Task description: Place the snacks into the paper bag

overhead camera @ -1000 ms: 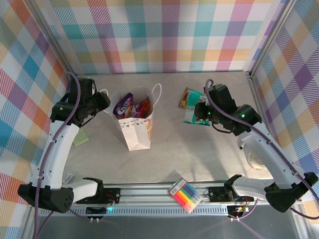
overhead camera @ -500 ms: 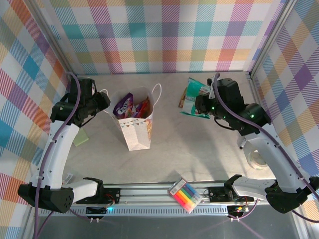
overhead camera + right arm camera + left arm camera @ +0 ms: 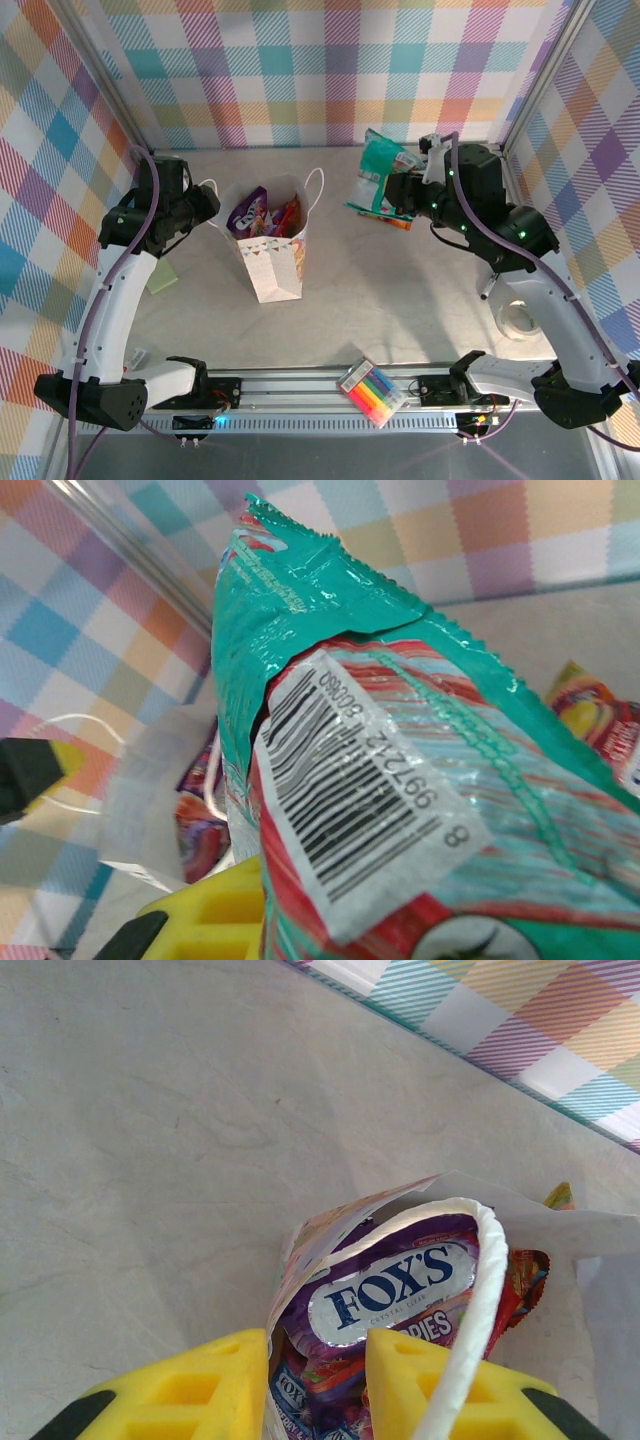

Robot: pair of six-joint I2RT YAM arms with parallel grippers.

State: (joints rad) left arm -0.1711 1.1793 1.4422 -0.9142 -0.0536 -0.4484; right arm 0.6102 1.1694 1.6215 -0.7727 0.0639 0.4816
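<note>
Clamping the teal packet, right gripper shows its barcode close-up; left gripper, parted, straddles the paper bag.

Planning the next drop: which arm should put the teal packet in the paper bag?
Right. The right hand holds the teal packet aloft; the left hand straddles the rim of the paper bag.

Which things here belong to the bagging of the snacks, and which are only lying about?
Belong to the job: paper bag; purple candy bag and red packet inside it; teal packet, held in the air; small orange packet on the table.
Lying about: marker pens; green slip; white tape roll.
</note>
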